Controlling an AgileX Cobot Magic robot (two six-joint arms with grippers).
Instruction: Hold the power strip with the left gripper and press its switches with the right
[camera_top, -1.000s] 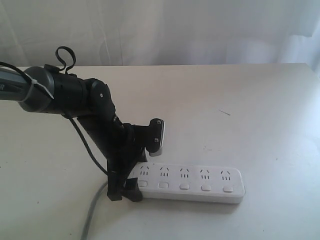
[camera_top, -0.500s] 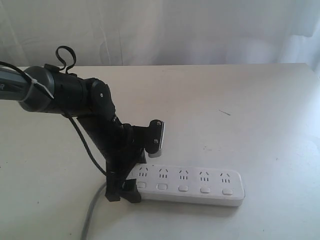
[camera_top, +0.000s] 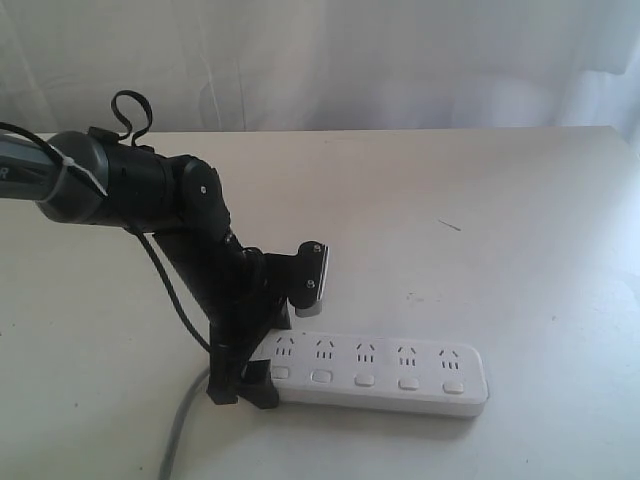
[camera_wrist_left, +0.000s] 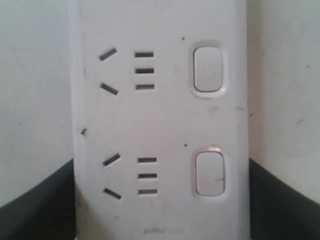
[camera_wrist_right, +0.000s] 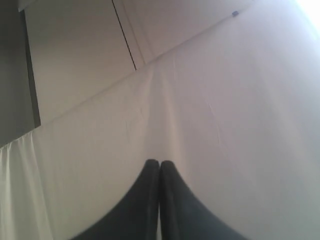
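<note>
The long white power strip (camera_top: 380, 375) lies on the table near its front edge, sockets and buttons facing up. My left gripper (camera_top: 278, 340) straddles the strip's left end, one finger on the far side and one on the near side. In the left wrist view the strip (camera_wrist_left: 160, 125) fills the gap, and both black fingers (camera_wrist_left: 45, 205) lie against its long edges, so my left gripper (camera_wrist_left: 162, 200) is shut on it. Two buttons (camera_wrist_left: 209, 172) show there. My right gripper (camera_wrist_right: 159, 165) is shut on nothing and faces a pale wall, outside the exterior view.
The strip's grey cord (camera_top: 180, 430) runs off the front left of the white table (camera_top: 500, 220). A white curtain (camera_top: 400, 60) hangs behind the far edge. The left arm's black cable loops above its wrist (camera_top: 128, 110).
The left gripper and the power strip have shifted slightly toward the table's front edge. The jaws kept the same width.
</note>
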